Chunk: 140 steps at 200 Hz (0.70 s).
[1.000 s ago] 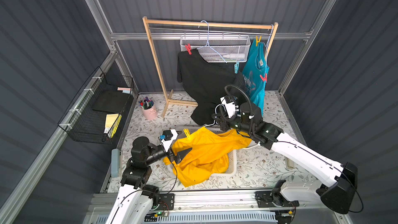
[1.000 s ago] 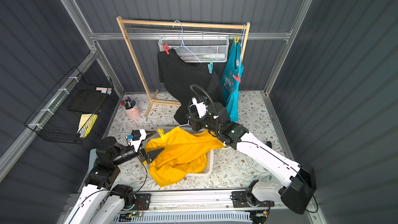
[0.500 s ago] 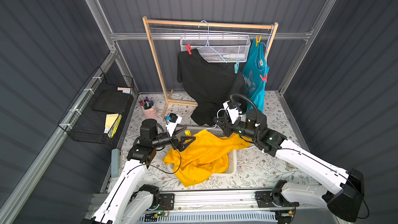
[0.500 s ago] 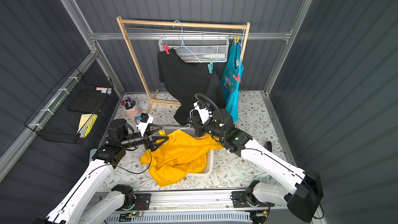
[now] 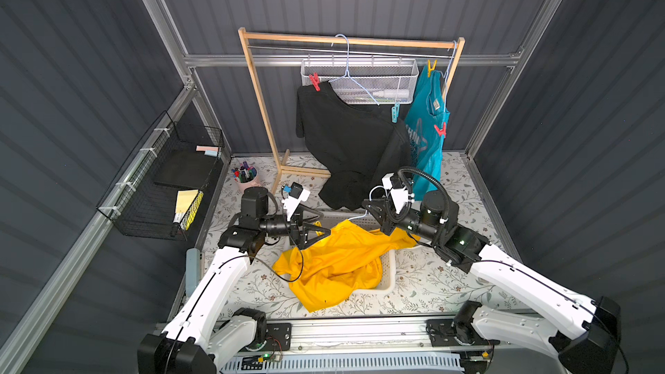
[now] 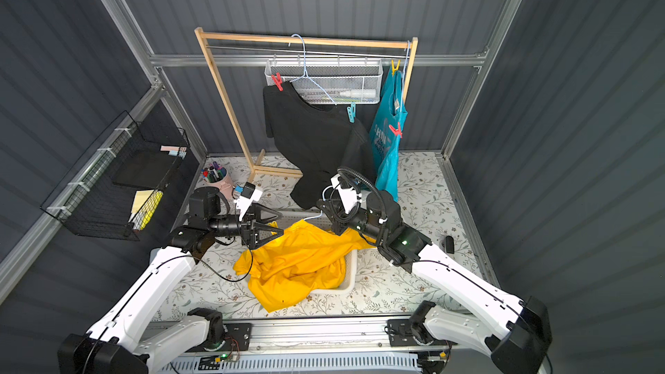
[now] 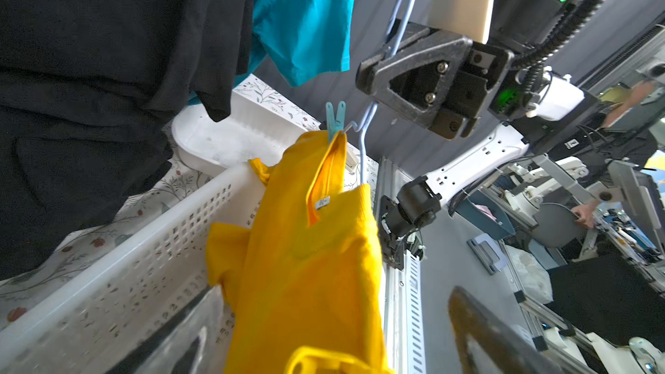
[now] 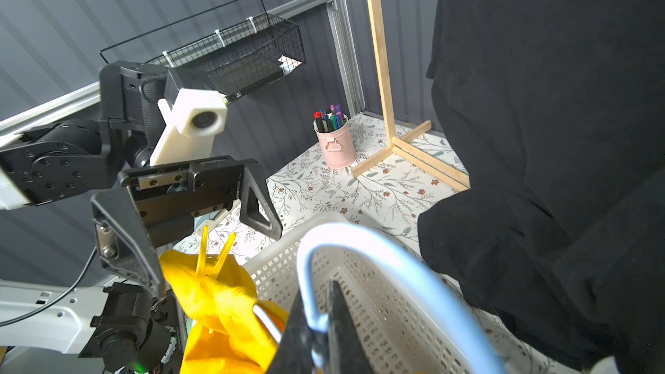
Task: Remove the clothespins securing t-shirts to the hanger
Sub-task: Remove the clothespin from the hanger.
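Yellow shirt (image 5: 334, 260) is sagging over a white basket (image 7: 162, 242) as the right gripper (image 7: 370, 66) is clamping the hook of its blue hanger (image 8: 338, 233). The left gripper (image 5: 322, 223), jaws wide, is lining up on the yellow peg (image 8: 212, 253) on one shoulder; it should be squeezing the splayed tails, not cloth. A teal peg (image 7: 334, 118) is pinning the other shoulder. Black shirt (image 5: 345, 138) is hanging close behind.

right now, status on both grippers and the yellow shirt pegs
Left gripper open, straddling the yellow peg. Right gripper shut on the hanger. Yellow shirt also held by a blue peg, draped over the basket. Black shirt hangs close by.
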Available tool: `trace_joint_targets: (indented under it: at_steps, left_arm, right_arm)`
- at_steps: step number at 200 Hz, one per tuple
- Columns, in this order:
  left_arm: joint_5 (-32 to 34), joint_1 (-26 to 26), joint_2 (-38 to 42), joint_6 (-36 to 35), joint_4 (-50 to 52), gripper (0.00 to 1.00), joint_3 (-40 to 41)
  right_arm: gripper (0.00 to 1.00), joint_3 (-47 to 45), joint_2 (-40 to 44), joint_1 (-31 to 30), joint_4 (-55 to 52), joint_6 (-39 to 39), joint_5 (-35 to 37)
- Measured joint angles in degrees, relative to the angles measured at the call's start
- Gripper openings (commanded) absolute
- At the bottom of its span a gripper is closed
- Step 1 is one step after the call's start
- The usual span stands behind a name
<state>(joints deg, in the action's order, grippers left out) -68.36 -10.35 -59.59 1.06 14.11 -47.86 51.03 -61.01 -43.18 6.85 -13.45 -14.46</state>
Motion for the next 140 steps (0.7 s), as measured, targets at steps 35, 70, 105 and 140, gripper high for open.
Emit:
trace_joint_targets:
  at_steps: [35, 70, 105, 140]
  left_arm:
    - [-3.04, 0.00, 0.04, -3.65, 1.05, 1.00, 0.00]
    - [-4.79, 0.00, 0.07, -7.89, 3.19, 0.97, 0.00]
    - [-7.37, 0.00, 0.07, -10.93, 4.50, 0.86, 0.00]
    - [-10.25, 0.00, 0.04, -12.90, 5.75, 0.72, 0.00]
  right_arm:
    - [0.00, -1.16, 0.90, 0.00, 1.16, 0.13, -0.74]
    - [0.00, -1.25, 2.71, 0.00, 1.75, 0.85, -1.70]
    - [0.00, -3.02, 5.62, 0.00, 2.51, 1.60, -2.08]
    - [0.00, -4.00, 6.73, 0.00, 2.38, 2.21, -2.05]
